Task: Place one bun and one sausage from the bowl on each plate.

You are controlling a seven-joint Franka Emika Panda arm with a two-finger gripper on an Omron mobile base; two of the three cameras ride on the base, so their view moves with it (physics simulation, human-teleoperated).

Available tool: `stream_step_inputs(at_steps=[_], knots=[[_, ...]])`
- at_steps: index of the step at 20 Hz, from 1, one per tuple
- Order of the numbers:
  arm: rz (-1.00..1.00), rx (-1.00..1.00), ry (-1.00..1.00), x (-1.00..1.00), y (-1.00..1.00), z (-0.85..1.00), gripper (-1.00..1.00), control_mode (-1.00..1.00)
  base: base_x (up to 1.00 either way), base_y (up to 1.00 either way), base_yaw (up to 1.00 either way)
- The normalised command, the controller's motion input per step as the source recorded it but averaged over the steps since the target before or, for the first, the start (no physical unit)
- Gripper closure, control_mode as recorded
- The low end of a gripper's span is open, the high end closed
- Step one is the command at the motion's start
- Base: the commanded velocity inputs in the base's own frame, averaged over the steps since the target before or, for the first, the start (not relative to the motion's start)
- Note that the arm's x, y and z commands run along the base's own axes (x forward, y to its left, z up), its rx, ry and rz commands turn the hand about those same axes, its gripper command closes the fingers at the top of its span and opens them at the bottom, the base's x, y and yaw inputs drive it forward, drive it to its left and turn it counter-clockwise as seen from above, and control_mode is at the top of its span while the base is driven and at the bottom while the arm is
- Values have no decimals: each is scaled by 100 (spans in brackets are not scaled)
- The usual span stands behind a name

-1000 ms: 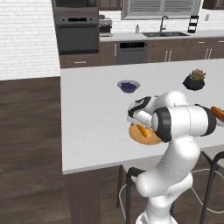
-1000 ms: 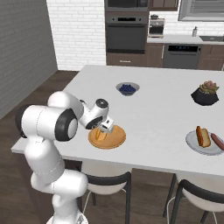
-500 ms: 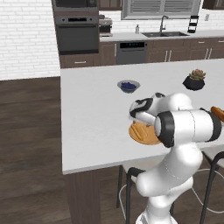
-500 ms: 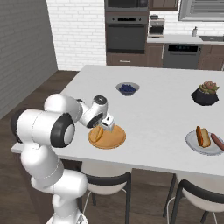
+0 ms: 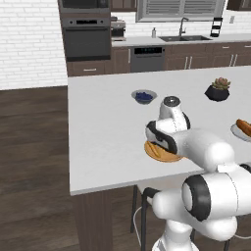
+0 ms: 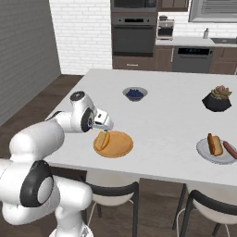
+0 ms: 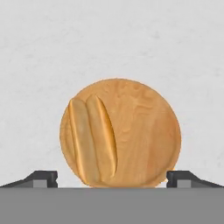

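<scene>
Wood-grained and orange-tan, the nearer plate lies on the white counter with one bun resting on it, off to one side of its face. In the hand view the gripper hangs above this plate with its two dark fingertips spread wide, one at each side of the plate's rim, and nothing between them. The bun lies apart from both tips, nearer the one on that view's left. From the right base view the gripper sits just at the plate's edge, beside the bun. Farther along the counter the light grey plate carries another bun and a sausage side by side.
</scene>
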Motion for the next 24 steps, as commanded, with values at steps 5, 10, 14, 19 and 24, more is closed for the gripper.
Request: stream_step_inputs(at_steps=[5,10,14,19,24], knots=[[0,-21,0,-92,10,100,-100,-100,0,0,0],[0,1,1,-98,0,100,-100,-100,0,0,0],[0,17,9,-91,1,64,-100,-100,0,0,0],[2,31,-4,-98,0,36,-100,-100,0,0,0],[11,3,-4,-84,8,3,-100,-100,0,0,0]])
